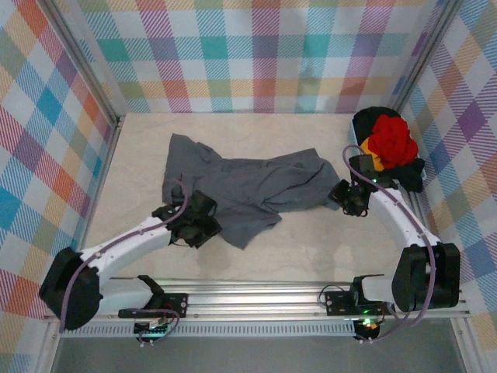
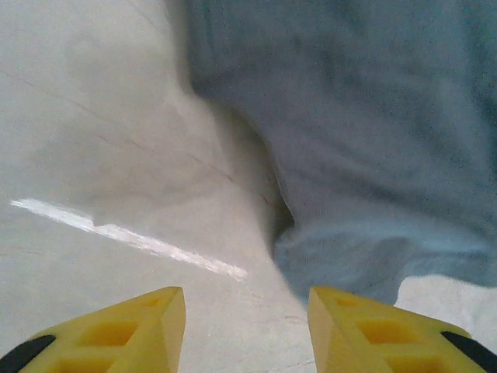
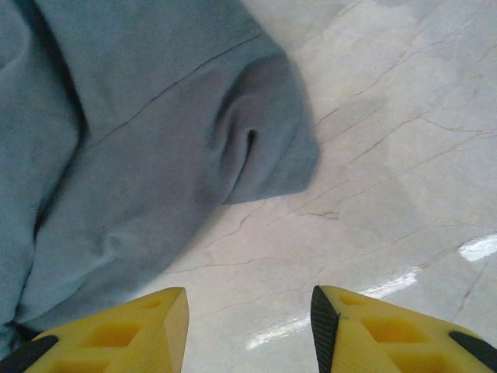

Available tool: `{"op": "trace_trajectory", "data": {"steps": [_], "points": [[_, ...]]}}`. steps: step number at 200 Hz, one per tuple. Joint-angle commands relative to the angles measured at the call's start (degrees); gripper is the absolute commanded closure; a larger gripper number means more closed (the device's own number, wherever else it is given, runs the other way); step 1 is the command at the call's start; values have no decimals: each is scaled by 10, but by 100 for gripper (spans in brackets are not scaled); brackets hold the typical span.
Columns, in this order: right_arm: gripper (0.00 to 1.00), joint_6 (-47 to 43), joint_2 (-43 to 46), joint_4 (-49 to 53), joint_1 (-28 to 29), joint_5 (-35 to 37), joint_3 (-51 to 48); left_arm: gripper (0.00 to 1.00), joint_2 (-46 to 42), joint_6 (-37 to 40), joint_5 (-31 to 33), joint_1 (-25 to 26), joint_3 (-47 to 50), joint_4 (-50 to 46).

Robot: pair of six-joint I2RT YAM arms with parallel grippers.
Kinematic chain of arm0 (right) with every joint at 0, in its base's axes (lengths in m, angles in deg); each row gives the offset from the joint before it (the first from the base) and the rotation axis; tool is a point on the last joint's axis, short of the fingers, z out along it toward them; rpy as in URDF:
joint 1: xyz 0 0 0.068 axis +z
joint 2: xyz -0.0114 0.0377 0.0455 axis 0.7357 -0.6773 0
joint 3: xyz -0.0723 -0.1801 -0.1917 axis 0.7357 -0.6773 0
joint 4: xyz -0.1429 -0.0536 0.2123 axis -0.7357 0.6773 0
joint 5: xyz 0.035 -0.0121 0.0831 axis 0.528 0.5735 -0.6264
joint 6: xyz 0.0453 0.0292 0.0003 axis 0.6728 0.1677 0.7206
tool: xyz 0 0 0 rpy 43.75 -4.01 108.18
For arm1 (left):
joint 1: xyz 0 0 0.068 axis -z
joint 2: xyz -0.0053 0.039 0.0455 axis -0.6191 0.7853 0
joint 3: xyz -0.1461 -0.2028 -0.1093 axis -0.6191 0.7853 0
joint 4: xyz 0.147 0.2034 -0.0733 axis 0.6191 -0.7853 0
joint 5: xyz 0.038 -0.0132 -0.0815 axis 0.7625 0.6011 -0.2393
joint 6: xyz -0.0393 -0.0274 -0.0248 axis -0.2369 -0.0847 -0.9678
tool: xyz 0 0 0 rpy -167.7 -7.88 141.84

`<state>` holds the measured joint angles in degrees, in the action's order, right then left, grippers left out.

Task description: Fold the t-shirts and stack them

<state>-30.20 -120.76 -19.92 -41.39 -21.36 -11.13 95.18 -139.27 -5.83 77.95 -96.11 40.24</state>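
Observation:
The large dark slate grey t-shirt (image 1: 248, 186) lies crumpled across the middle of the table. My left gripper (image 1: 203, 221) hovers at its near left edge. In the left wrist view that gripper (image 2: 247, 299) is open over bare table, and a fold of the grey t-shirt (image 2: 373, 155) lies just ahead and to the right. At the shirt's right end, my right gripper (image 1: 342, 194) is open too. Its wrist view shows the gripper (image 3: 248, 299) over bare table, with a rounded corner of the grey t-shirt (image 3: 155, 140) ahead on the left. Red (image 1: 392, 140), orange-yellow (image 1: 374, 162) and black (image 1: 408, 175) t-shirts are heaped in the far right corner.
Checked cloth walls (image 1: 256, 54) close in the table on three sides. The marble-patterned tabletop (image 1: 311, 241) lies bare in front of the grey shirt. A metal rail (image 1: 256, 299) carrying the arm bases runs along the near edge.

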Motion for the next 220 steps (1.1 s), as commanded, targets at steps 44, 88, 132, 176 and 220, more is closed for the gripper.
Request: {"op": "trace_trajectory", "data": {"steps": [44,88,132,176,220], "points": [[53,-1,4,-11,-1,-33,6,53,131,-60,-35,85,-34,78],[53,1,14,-18,-1,-43,-5,55,181,-70,-34,86,-44,113],[56,11,24,-29,0,-68,-35,72,231,-45,7,89,-92,124],[55,-2,36,-21,7,-103,-31,100,206,-36,78,88,-109,71],[54,-19,43,-11,7,-93,-16,100,68,-27,149,74,-93,-30]]}}
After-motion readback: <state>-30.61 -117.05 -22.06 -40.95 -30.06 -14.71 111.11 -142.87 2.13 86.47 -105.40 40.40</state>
